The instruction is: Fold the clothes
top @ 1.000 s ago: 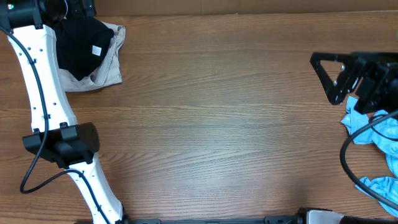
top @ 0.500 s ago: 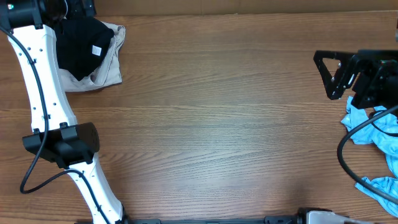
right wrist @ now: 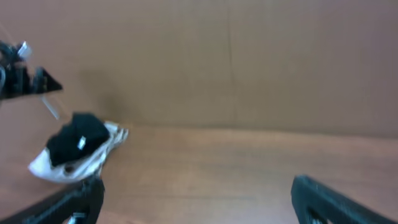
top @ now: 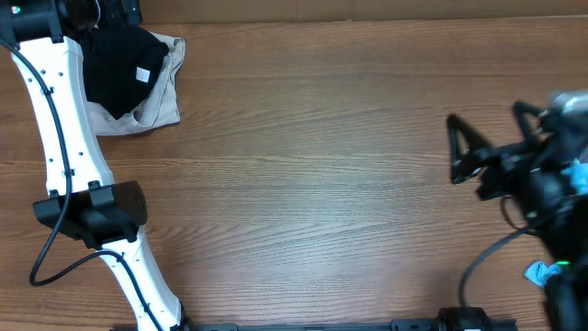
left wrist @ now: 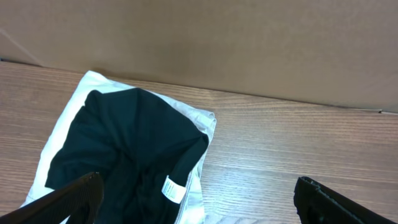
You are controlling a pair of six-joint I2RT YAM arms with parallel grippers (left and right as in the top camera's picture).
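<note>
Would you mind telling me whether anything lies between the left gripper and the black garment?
Nothing visible does. The open left gripper faces the black garment, which lies on top of the off-white garment.

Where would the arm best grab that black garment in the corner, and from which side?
Probably at the bunched fold by its white label, coming straight down from above with the open left gripper. The black garment lies crumpled on an off-white garment, so a pinch at its flat edge or from the side would likely catch both.
</note>
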